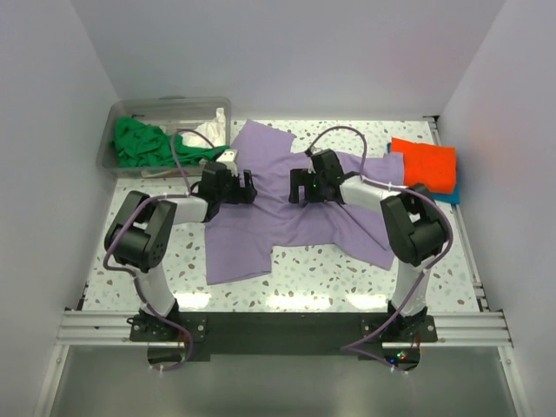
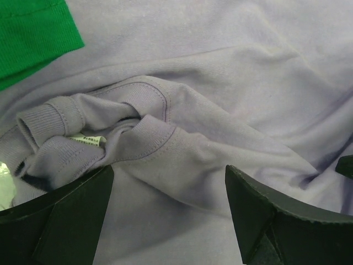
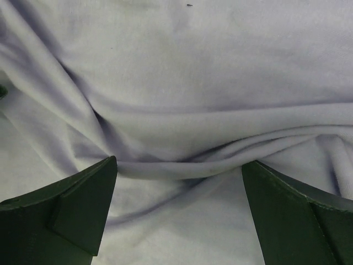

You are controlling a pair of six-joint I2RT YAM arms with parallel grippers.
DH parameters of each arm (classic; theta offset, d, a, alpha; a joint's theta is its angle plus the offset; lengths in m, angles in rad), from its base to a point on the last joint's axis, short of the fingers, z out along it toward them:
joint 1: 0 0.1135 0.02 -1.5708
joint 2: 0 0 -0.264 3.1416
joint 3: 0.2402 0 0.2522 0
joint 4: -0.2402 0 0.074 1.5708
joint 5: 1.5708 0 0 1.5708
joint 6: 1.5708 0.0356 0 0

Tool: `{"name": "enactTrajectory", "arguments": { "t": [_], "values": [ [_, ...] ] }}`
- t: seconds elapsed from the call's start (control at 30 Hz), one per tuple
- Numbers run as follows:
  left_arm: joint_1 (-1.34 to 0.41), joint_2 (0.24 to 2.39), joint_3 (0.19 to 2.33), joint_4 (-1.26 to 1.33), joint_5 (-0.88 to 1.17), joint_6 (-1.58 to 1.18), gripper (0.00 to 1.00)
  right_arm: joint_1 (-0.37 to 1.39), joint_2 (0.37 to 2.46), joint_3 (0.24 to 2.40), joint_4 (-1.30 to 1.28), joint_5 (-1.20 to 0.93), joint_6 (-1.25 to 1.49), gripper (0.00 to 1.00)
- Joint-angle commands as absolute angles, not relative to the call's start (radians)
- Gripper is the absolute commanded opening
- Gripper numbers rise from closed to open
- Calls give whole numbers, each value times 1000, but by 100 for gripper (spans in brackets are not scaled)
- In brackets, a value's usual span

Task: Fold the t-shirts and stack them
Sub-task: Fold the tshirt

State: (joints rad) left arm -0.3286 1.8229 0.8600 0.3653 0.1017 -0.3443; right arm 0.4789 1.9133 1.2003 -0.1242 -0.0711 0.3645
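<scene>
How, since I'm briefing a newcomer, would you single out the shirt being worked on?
On the speckled white table, look between the clear plastic tub far left and the folded orange cloth shirt far right. The lavender cloth t-shirt there alone lies spread out, under the left hand and right hand.

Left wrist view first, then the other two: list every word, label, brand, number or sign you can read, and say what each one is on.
White neck tag on the lavender t-shirt: it carries dark print, but this is too small and blurred to read.
Top external and right wrist views: no text, number or sign can be seen.
</scene>
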Motion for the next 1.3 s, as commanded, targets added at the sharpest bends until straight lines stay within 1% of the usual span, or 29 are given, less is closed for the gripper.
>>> {"name": "enactTrajectory", "arguments": {
  "t": [0.0, 0.07, 0.13, 0.17, 0.23, 0.27, 0.3, 0.37, 0.47, 0.57, 0.67, 0.83, 1.0, 1.2, 1.27],
  "values": [
    [-330, 1732, 864, 350, 114, -301, 87, 483, 1918, 1262, -161, -83, 339, 98],
    [-337, 1671, 829, 315, 80, -295, 87, 483, 1901, 1267, -169, -83, 324, 98],
    [-359, 1564, 792, 278, 5, -305, 87, 483, 1865, 1275, -184, -84, 316, 99],
    [-370, 1484, 749, 225, -90, -340, 86, 482, 1855, 1281, -189, -83, 308, 99],
    [-426, 1407, 697, 149, -213, -382, 84, 483, 1827, 1295, -204, -77, 304, 99],
    [-458, 1372, 686, 59, -344, -426, 84, 482, 1822, 1313, -210, -74, 301, 99],
    [-516, 1317, 680, 13, -388, -448, 84, 482, 1816, 1322, -224, -75, 301, 99],
    [-548, 1255, 667, -143, -470, -529, 82, 483, 1807, 1345, -235, -64, 308, 99],
    [-580, 1165, 618, -291, -564, -644, 81, 482, 1775, 1345, -259, -45, 310, 99],
    [-601, 1091, 563, -401, -598, -762, 77, 480, 1724, 1312, -265, -25, 304, 99],
    [-635, 1022, 561, -517, -624, -845, 75, 465, 1683, 1287, -271, -3, 298, 99],
    [-686, 1035, 586, -740, -643, -960, 75, 442, 1645, 1250, -278, 29, 302, 99],
    [-736, 1012, 571, -785, -595, -1052, 73, 417, 1635, 1227, -273, 18, 299, 99],
    [-762, 999, 523, -738, -505, -1083, 61, 371, 1629, 1204, -255, 3, 310, 99],
    [-775, 985, 508, -755, -502, -1115, 54, 362, 1628, 1197, -247, -34, 314, 99]
  ]
}}
